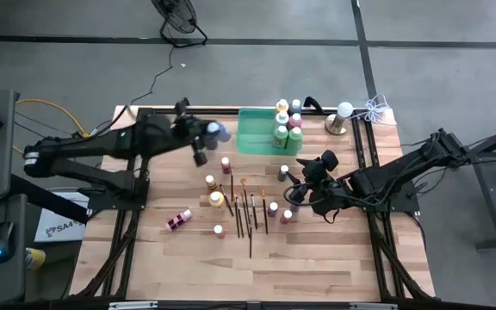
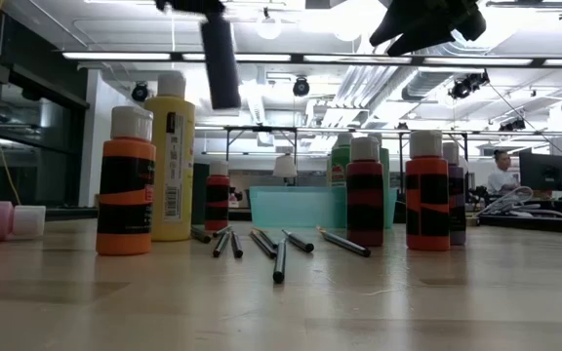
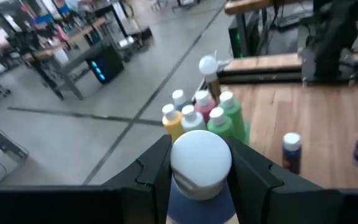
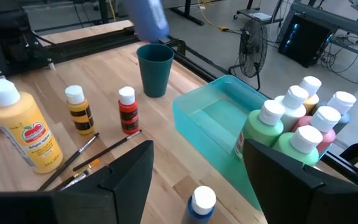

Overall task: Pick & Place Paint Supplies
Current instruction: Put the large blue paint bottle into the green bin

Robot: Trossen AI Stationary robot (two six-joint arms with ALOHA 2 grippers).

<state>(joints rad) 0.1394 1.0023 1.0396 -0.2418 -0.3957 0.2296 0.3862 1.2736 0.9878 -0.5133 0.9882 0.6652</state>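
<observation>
My left gripper (image 1: 207, 138) hangs above the table's far left part, just left of the green tray (image 1: 257, 138), shut on a blue paint bottle (image 1: 217, 132) with a white cap. Several capped bottles (image 1: 288, 125) stand upright in the tray's right end. More bottles (image 1: 217, 200) and thin paintbrushes (image 1: 248, 213) are spread over the middle of the table. A pink bottle (image 1: 179, 220) lies on its side. My right gripper (image 4: 196, 158) hovers open at the right, above a small blue bottle (image 4: 201, 202), touching nothing. My left gripper pinches the blue bottle between its two fingers (image 3: 157, 165), one on either side just behind the white cap (image 3: 201, 162). The bottle lies along the fingers, cap end toward the wrist. It is lifted clear of the table.
A dark green cup (image 4: 155, 68) stands on the wood left of the tray, below the left gripper. A white ball on a brass stand (image 1: 341, 117) sits at the far right corner. Black rails (image 1: 364, 146) edge the table. The near part of the wood (image 1: 248, 275) is bare.
</observation>
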